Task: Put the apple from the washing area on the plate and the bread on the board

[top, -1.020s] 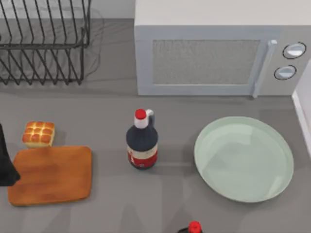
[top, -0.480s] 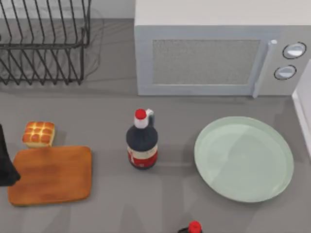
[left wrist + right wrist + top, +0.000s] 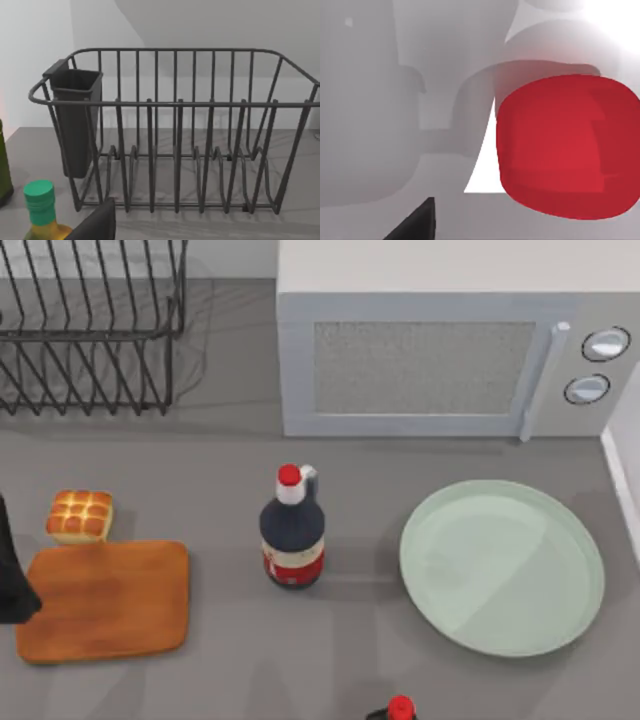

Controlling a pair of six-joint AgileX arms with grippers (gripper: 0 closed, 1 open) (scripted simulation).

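On the grey table, listed by size:

Microwave [image 3: 440, 360]: large pale box at the back. Not a task item.

Dish rack [image 3: 90, 325]: black wire, back left, seen up close in the left wrist view with a dark cutlery cup [image 3: 75, 120] hung on its rail.

Plate [image 3: 502, 567]: wide pale green dish at the right, nothing on it. Looks rigid, shallow-rimmed; a round fruit could roll on it.

Board [image 3: 105, 600]: orange-brown wood, front left, lying flat, nothing on it.

Dark bottle [image 3: 292, 530]: red-capped, upright, between board and plate.

Apple [image 3: 567, 147]: bright red rounded lump close before the right wrist camera, against pale curved surfaces. Judged firm, smooth, fairly slippery; best taken across its widest girth, squeezed moderately.

Bread [image 3: 80, 515]: golden bun block on the table, just beyond the board's far left corner. Judged light, soft, crushable; best held at the pale sides, gently.

Left arm: dark shape at the table's left edge beside the board; whether its fingers are spread cannot be told.

Right gripper: near the apple; finger state cannot be told.
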